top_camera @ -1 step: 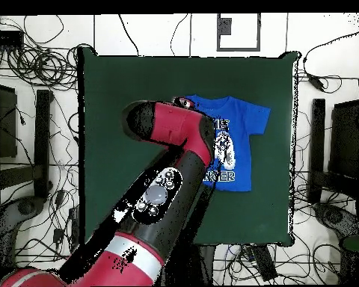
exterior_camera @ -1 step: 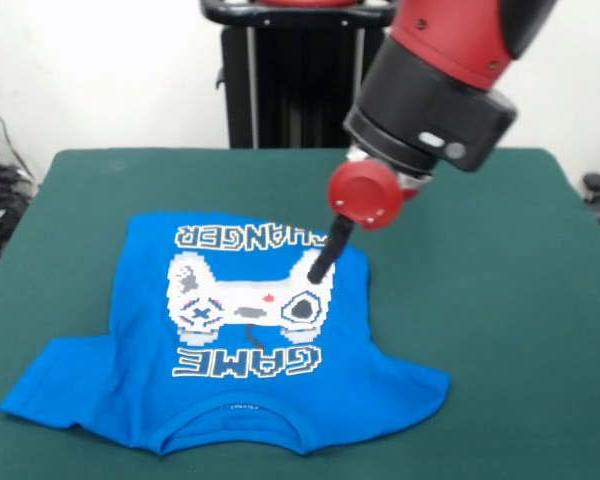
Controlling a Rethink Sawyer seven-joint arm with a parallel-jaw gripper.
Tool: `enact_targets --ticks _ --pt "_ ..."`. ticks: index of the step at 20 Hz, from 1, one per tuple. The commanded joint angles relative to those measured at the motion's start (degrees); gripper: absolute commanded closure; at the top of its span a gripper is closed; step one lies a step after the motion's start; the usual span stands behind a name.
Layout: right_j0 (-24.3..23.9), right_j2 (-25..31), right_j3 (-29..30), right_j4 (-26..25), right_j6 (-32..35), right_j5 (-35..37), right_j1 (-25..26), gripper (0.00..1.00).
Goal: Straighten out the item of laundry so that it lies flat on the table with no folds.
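Observation:
The item of laundry (exterior_camera @ -1 step: 140,300), a bright blue T-shirt, lies print up on the green table (exterior_camera @ -1 step: 500,300), its collar at the near edge and its hem toward the far side. Both sleeves are spread out, and the cloth looks mostly flat with slight ripples along the right side. My gripper (exterior_camera @ -1 step: 321,272) slants down from the red wrist, and its black tip hangs above the shirt, in line with the right end of the controller print in the front view, covering part of the lettering. In the overhead view my arm hides the gripper and one side of the shirt (top_camera @ -1 step: 250,123), which lies off-centre on the table (top_camera @ -1 step: 115,112).
Wide bare felt surrounds the shirt on every side. A black pedestal (exterior_camera @ -1 step: 280,80) stands behind the table's far edge. Off the table, cables (top_camera @ -1 step: 33,67) and dark stands (top_camera @ -1 step: 317,149) crowd the floor.

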Motion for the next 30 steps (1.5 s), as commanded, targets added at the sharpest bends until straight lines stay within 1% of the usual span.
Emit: enact_targets --ticks 1,8,11,20,26,30 --pt "-0.2 12.7 10.4 -5.1 -9.5 -2.8 -0.8 0.0" --pt "1.0 12.8 12.0 -7.3 -4.2 -6.7 -0.2 0.0" --pt "0.8 13.1 12.9 -8.2 -3.6 -7.6 -0.6 0.0" --pt "-1.9 14.5 16.9 -11.8 -7.1 -8.4 -5.1 0.0" --pt "-3.8 15.3 19.0 -15.1 -8.6 -7.2 -8.5 0.0" --pt "-5.1 15.6 19.6 -17.8 -9.8 -6.8 -9.8 0.0"
